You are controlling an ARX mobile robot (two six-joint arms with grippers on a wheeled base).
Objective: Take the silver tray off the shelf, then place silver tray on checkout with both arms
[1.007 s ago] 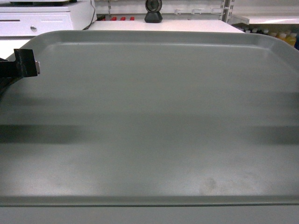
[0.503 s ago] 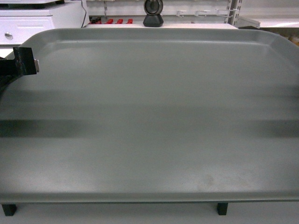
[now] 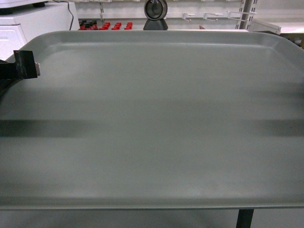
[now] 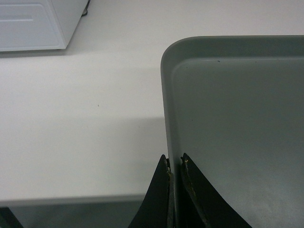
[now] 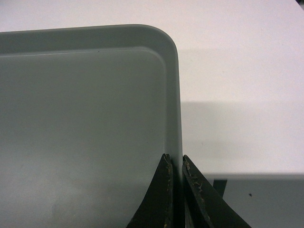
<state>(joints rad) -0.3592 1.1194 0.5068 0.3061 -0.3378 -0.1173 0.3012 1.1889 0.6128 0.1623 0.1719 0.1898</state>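
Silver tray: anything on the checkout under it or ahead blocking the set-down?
Nothing visible directly below. Both wrist views show bare white checkout beside the silver tray, held by the left gripper and right gripper. The scanner stands beyond the far rim; a white box sits far-left.

The silver tray point(image 3: 152, 123) is a matte grey-silver with a faint green cast, plain and unpatterned — only soft darker bands of shadow cross it near its left and right edges. The checkout point(image 4: 80, 109) beneath is plain white, with a grey shadow along the tray's rim. The left gripper point(image 4: 174, 164) and right gripper point(image 5: 175, 161) are black, their finger edges scuffed pale. At the checkout's far edge stands a black scanner point(image 3: 155, 14) with a silvery round face — to its left, a row of red caps point(image 3: 104, 25). A white cabinet point(image 4: 28, 23) sits at the far left corner.
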